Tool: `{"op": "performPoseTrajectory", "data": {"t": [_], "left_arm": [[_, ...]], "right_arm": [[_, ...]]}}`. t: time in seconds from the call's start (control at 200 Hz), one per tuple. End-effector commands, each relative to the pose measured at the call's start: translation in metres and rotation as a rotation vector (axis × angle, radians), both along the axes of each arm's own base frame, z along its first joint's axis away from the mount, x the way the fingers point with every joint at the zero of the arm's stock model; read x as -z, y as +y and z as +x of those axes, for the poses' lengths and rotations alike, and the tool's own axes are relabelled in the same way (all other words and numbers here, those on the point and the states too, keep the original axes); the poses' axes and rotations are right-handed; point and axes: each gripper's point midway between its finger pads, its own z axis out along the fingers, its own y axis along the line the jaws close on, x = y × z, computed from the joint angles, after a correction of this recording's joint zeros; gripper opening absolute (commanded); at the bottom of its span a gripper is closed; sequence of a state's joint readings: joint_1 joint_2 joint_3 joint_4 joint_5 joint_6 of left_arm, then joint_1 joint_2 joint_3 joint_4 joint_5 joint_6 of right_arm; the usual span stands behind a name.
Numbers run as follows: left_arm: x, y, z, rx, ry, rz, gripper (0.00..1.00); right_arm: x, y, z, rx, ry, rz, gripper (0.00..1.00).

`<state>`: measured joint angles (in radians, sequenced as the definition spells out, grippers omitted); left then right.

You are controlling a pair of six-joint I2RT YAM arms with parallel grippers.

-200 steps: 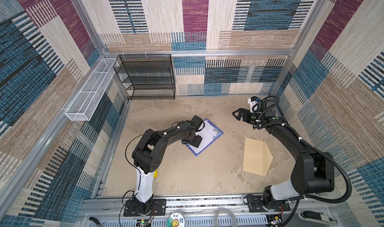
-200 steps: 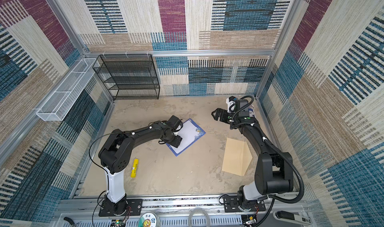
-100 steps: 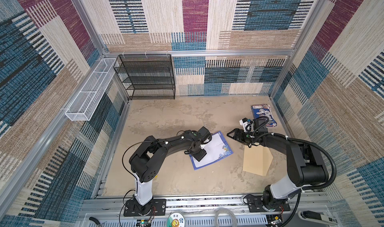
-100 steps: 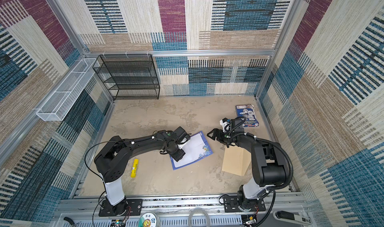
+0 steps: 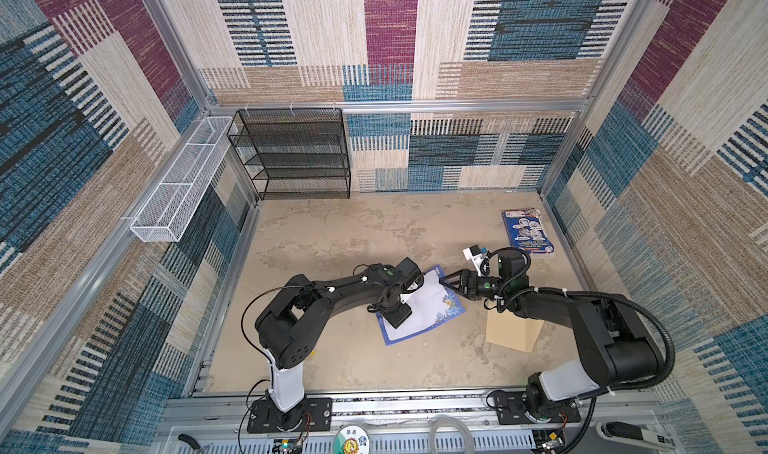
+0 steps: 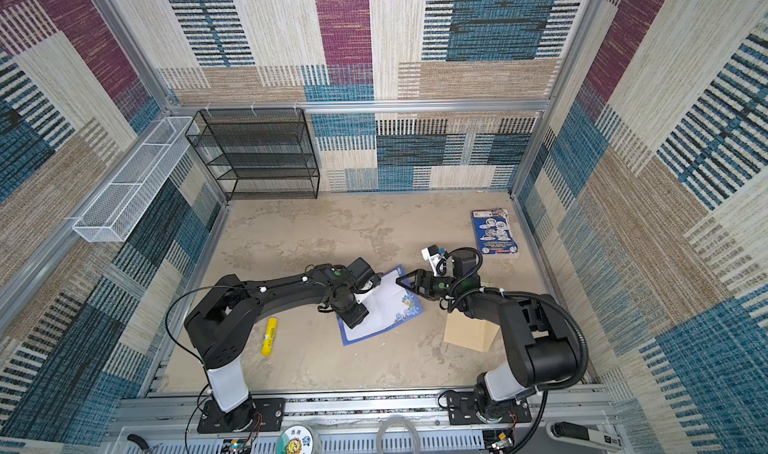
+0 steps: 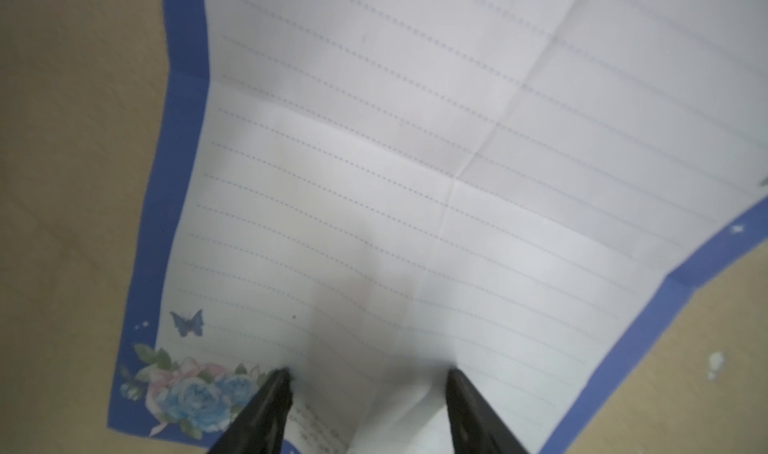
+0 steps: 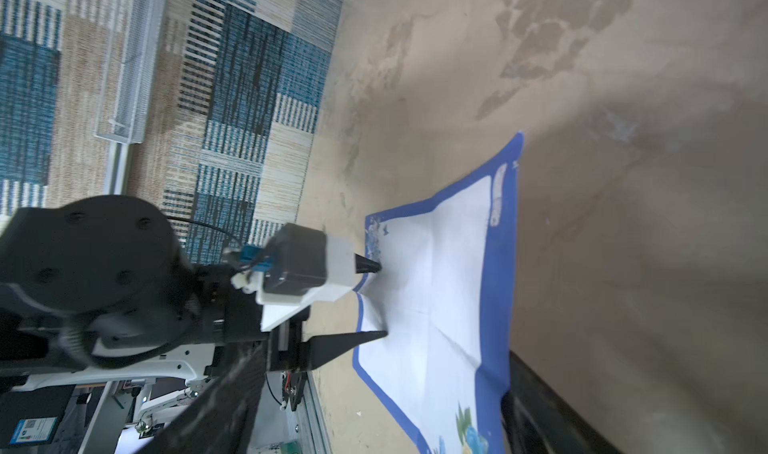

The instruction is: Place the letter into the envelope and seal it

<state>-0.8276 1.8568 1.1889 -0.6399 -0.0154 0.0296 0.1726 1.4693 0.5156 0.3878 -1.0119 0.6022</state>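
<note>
- Booth with striped carpet-tile walls (image 5: 390, 36) and a mottled beige tabletop (image 5: 332, 239). Black mesh rack (image 5: 297, 152) at the back, white wire basket (image 5: 178, 181) on the side wall.
- the letter (image 5: 428, 306) is mid-table, creased, its right end raised, ruled face up. Its long axis runs diagonally, far-right to near-left.
- left gripper (image 7: 368, 375): jaws part-way apart, both fingertips (image 7: 276, 393) pressed on the near-left short end, beside the rose print. The sheet humps slightly between them, but nothing is clamped.
- right gripper (image 5: 451, 283): rolled on its side, jaws wide and empty, tip at the opposite far-right short edge. Contact unclear.
- So there is one tool per short end, facing each other along the long axis. Looks like setup to fold or lift the sheet.
- the envelope (image 5: 513, 333): tan, flat, apart from the letter and partly under the right forearm. The right arm is nearer; no gripper is on it.
- Text: the small print by the left finger, the blue booklet (image 5: 528, 231) cover and the yellow stick (image 6: 269, 335) label are all too small to read. No brand legible.
</note>
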Motion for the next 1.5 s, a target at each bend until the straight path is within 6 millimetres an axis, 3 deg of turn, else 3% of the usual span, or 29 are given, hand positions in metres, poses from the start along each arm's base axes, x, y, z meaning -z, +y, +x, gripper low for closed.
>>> {"op": "performPoseTrajectory", "data": {"t": [0.0,0.17,0.336,0.456,0.556,0.661,0.756,0.947,1.102,1.277,1.492], "left_arm": [[-0.004,-0.013,0.002,0.008,-0.013,-0.064,0.66],[-0.028,-0.035,0.012,-0.031,-0.075,-0.225,0.78],[-0.062,-0.044,0.021,-0.093,-0.161,-0.361,0.83],[-0.096,-0.031,0.025,-0.213,-0.235,-0.452,0.88],[-0.105,0.009,0.032,-0.422,-0.293,-0.417,0.95],[-0.086,0.051,0.026,-0.613,-0.215,-0.364,0.91],[-0.065,0.066,0.018,-0.692,-0.148,-0.346,0.79],[-0.026,0.066,0.012,-0.744,-0.062,-0.294,0.51],[-0.006,0.064,0.010,-0.762,-0.023,-0.267,0.38],[0.006,0.062,0.005,-0.755,0.003,-0.271,0.33],[-0.002,0.067,0.003,-0.775,-0.027,-0.319,0.32]], "right_arm": [[-0.027,0.006,-0.008,-0.044,-0.047,0.064,0.89],[-0.030,0.008,-0.013,-0.059,-0.048,0.065,0.86],[-0.029,0.013,-0.016,-0.079,-0.041,0.070,0.84],[-0.029,0.015,-0.017,-0.083,-0.045,0.070,0.84],[-0.031,0.015,-0.017,-0.081,-0.048,0.069,0.84],[-0.034,0.018,-0.018,-0.092,-0.054,0.073,0.84],[-0.038,0.026,-0.019,-0.110,-0.059,0.079,0.84],[-0.041,0.054,-0.025,-0.164,-0.049,0.093,0.76],[-0.035,0.086,-0.037,-0.222,-0.035,0.087,0.74],[-0.019,0.112,-0.051,-0.267,-0.002,0.085,0.74],[0.015,0.125,-0.064,-0.273,0.063,0.052,0.73]]}}
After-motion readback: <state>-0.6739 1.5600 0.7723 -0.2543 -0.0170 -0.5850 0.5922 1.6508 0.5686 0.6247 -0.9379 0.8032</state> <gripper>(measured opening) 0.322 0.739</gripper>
